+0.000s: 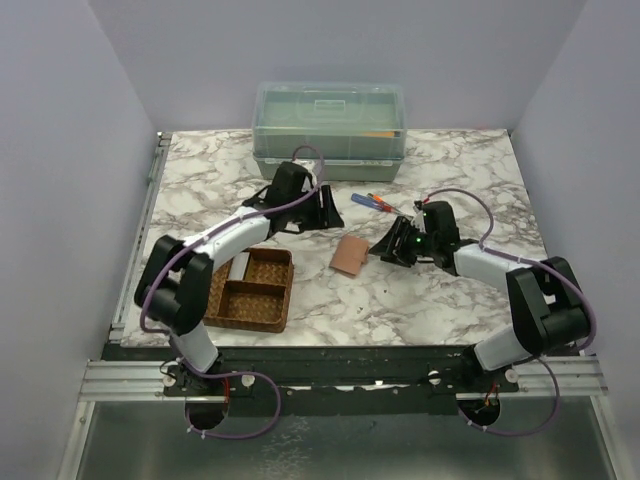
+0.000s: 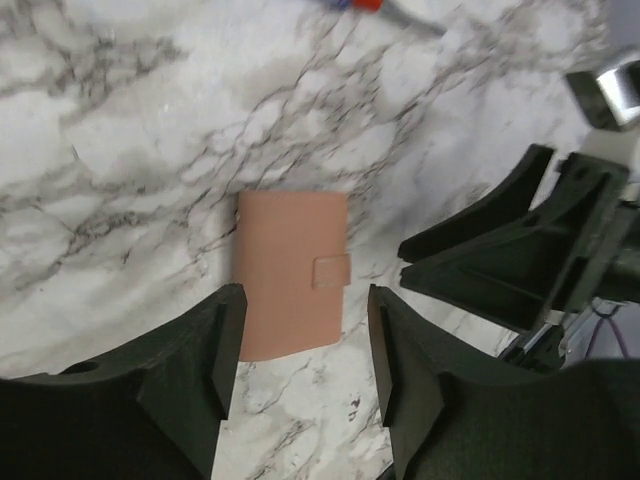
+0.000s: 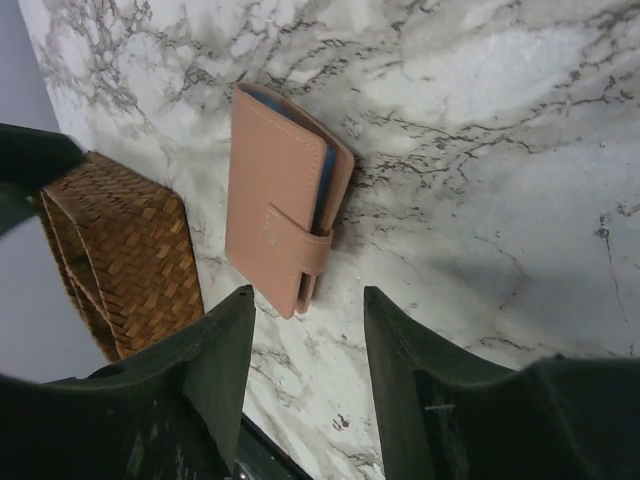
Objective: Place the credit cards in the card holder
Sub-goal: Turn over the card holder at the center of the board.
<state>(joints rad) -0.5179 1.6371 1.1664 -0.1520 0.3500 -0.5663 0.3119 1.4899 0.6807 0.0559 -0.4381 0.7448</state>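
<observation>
Card holder (image 1: 350, 256) is seen lying flat on the marble tabletop (image 1: 450, 300), near the middle, between the two grippers. It is folded shut, with the tab strap wrapped over its edge. In the right wrist view (image 3: 280, 200) a light blue card edge (image 3: 326, 178) can be made out between the covers. How many cards are inside cannot be told. In the left wrist view (image 2: 290, 275) only the plain pinkish-tan outer face and the tab are shown.

Left gripper (image 2: 300, 350) is held above and behind the far end of the holder. Its fingers (image 2: 215, 350) are spread narrower than the holder and nothing is gripped. From above it (image 1: 325, 210) is placed just behind and left of the holder.

Right gripper (image 3: 305, 350) is likewise held partly open and empty, its fingers (image 3: 390, 350) set just short of the strap end. From above it (image 1: 395, 248) is found just right of the holder.

Woven divided tray (image 1: 250, 290) is set to the left of the holder, partly covered by the left arm. Its corner (image 3: 120, 250) is caught in the right wrist view.

Screwdrivers (image 1: 370, 201), red and blue handled, are laid behind the holder. A lidded translucent green container (image 1: 330, 125) is stood at the far edge.
</observation>
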